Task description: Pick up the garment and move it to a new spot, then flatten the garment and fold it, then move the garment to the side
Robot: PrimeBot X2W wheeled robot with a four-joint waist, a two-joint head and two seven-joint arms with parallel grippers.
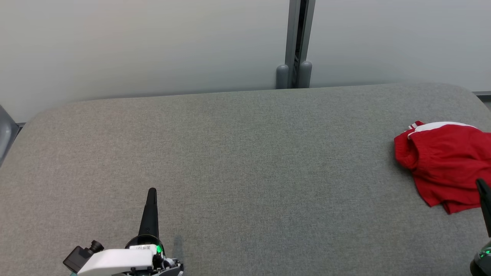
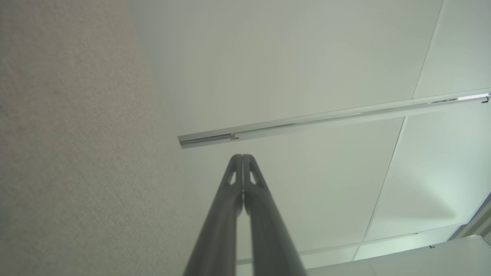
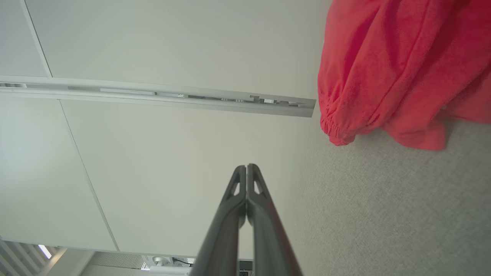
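A crumpled red cloth garment with a white band [image 1: 445,165] [image 3: 391,65] lies bunched at the far right of the grey fabric-covered table [image 1: 245,161], with nothing gripping it. The left tool [image 1: 152,191] [image 2: 242,157] sits at the near left, well apart from the garment, its dark fingers clenched together on nothing. The right tool [image 1: 481,184] [image 3: 246,166], likewise clenched and empty, is close beside the garment's near edge.

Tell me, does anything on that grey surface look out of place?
Only the red garment: it lies crumpled in a heap near the right edge of the grey surface, not spread flat. Nothing looks spilled or damaged.
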